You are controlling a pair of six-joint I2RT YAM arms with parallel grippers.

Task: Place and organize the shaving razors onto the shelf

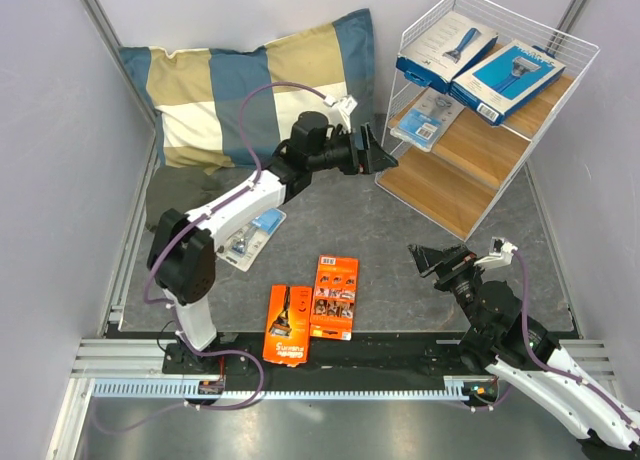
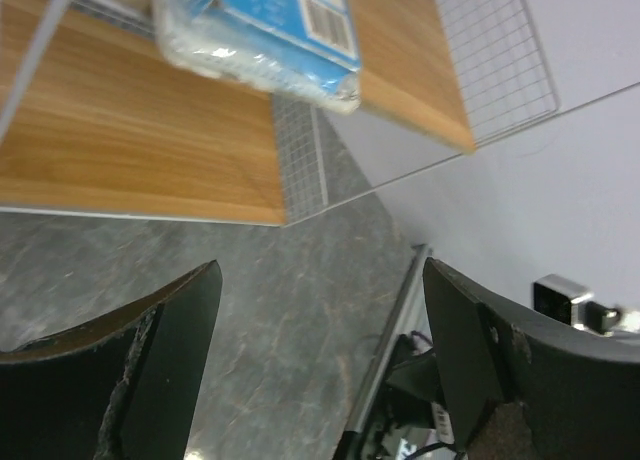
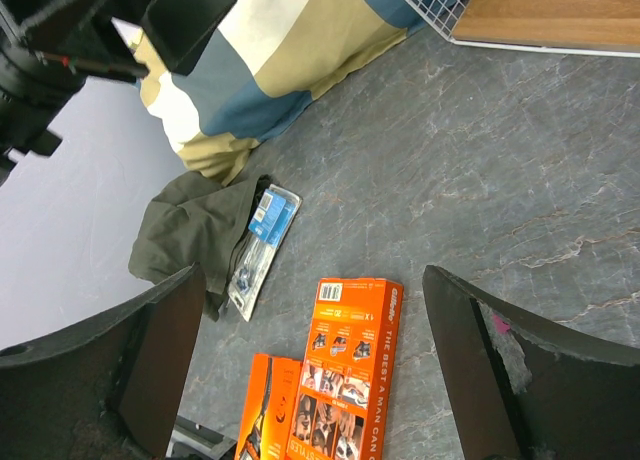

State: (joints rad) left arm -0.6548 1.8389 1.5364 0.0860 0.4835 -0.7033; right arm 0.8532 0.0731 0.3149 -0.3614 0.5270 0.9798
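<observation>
The shelf (image 1: pixel 455 185), a white wire rack with wooden boards, stands at the back right. Two blue razor boxes (image 1: pixel 445 48) (image 1: pixel 507 78) lie on its top board, and a clear blister pack (image 1: pixel 424 118) (image 2: pixel 265 30) lies on the middle board (image 2: pixel 140 140). My left gripper (image 1: pixel 378 152) (image 2: pixel 322 265) hangs open and empty just left of the shelf, a little short of that pack. Two orange boxes (image 1: pixel 334 297) (image 1: pixel 287 324) (image 3: pixel 350 370) lie side by side near the front. Another blister pack (image 1: pixel 255 235) (image 3: pixel 262 245) lies under the left arm. My right gripper (image 1: pixel 425 260) (image 3: pixel 315 275) is open and empty, right of the orange boxes.
A blue-and-tan checked pillow (image 1: pixel 255 85) leans at the back left, with an olive cloth (image 1: pixel 180 195) (image 3: pixel 190 235) in front of it, touching the loose blister pack. Grey walls close in both sides. A metal rail (image 1: pixel 330 375) runs along the near edge.
</observation>
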